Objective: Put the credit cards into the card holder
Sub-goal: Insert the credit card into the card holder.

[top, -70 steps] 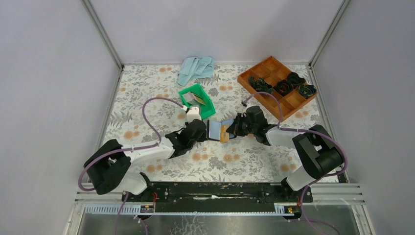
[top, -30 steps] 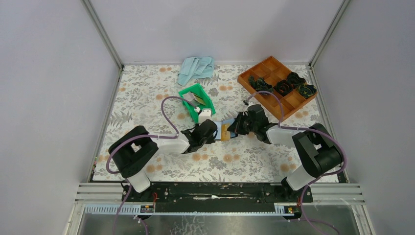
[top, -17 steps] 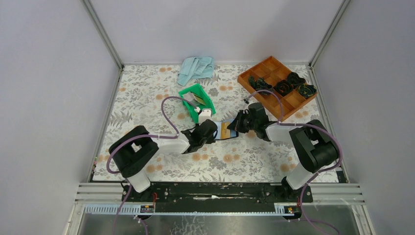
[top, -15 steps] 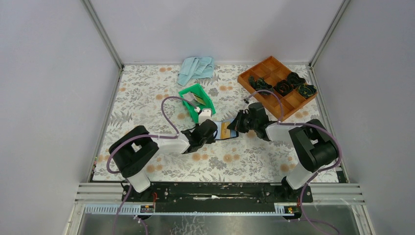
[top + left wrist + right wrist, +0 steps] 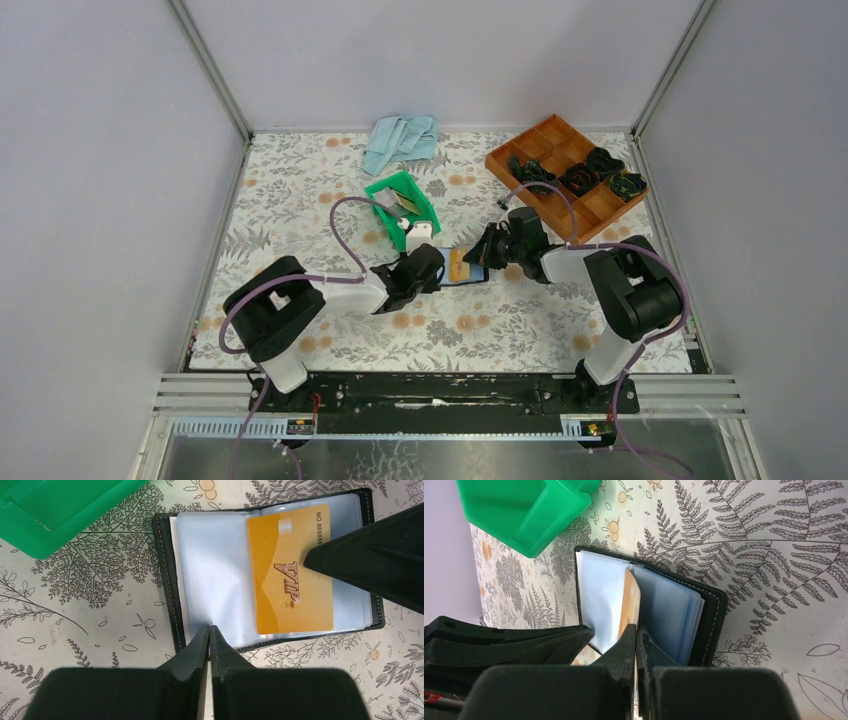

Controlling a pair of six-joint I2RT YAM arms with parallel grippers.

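Note:
The black card holder (image 5: pixel 167 575) lies open on the flowered table, its clear sleeves up. A gold credit card (image 5: pixel 292 575) marked VIP sits over its right half. My right gripper (image 5: pixel 636 630) is shut on that card (image 5: pixel 630 597), which stands edge-on between the sleeves. My left gripper (image 5: pixel 209 627) is shut on the near edge of a clear sleeve (image 5: pixel 215 570). In the top view both grippers, left (image 5: pixel 440 272) and right (image 5: pixel 478 258), meet at the holder (image 5: pixel 472 277). Another card (image 5: pixel 405 203) lies in the green bin.
The green bin (image 5: pixel 400 205) stands just behind the left gripper. A brown compartment tray (image 5: pixel 565 175) holding dark coiled items is at the back right. A blue cloth (image 5: pixel 400 140) lies at the back middle. Frame posts and grey walls close in the table.
My left arm drew its elbow in early on, then held still. My right gripper has crept left and slightly back with the card, over the holder.

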